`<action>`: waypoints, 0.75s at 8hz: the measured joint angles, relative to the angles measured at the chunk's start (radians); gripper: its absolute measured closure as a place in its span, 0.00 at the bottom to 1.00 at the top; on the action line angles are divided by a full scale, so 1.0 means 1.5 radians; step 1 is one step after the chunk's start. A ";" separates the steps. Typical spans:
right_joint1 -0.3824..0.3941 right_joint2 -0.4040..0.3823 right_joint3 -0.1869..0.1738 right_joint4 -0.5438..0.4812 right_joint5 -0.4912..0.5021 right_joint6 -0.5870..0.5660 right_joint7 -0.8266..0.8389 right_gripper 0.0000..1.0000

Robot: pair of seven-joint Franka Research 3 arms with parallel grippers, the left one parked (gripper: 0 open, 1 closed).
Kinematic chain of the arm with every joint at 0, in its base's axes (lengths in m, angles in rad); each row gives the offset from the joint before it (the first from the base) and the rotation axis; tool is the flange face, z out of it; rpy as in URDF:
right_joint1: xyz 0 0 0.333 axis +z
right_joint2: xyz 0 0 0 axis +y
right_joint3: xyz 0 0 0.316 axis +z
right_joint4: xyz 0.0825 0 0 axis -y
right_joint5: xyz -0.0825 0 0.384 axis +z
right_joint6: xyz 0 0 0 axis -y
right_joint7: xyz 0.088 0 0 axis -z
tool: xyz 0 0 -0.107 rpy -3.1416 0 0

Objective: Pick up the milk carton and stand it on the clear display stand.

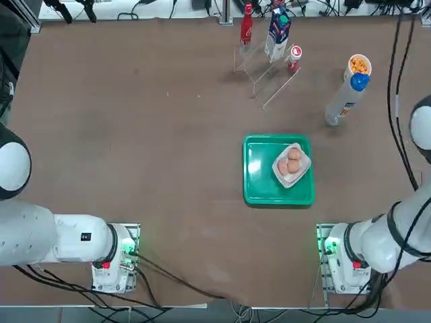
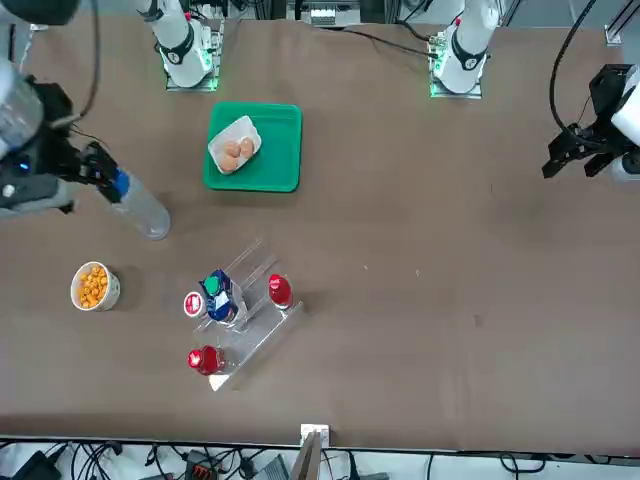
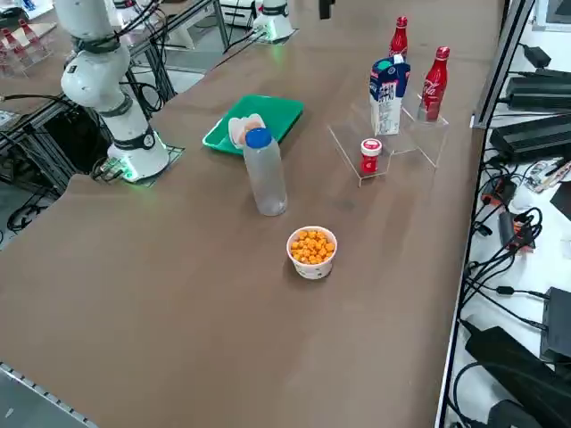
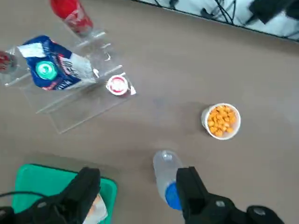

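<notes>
Hidden, cropped or unreadable parts

In the top view the right arm leaves at the right edge, so the right gripper shows only in the front view and in the wrist view, fingers spread, their bases cut by the picture's edge (its fingers also cover part of the green tray and the blue-capped bottle). The clear display stand near the table's far edge shows mostly as glinting edges. Print on the milk carton is too small to read. The red bottle is cropped at its top.
</notes>
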 joint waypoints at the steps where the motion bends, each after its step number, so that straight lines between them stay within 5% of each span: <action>1: -0.007 -0.036 -0.001 -0.043 0.000 0.000 -0.001 0.00; 6: -0.053 -0.160 0.000 -0.188 -0.001 0.001 -0.046 0.00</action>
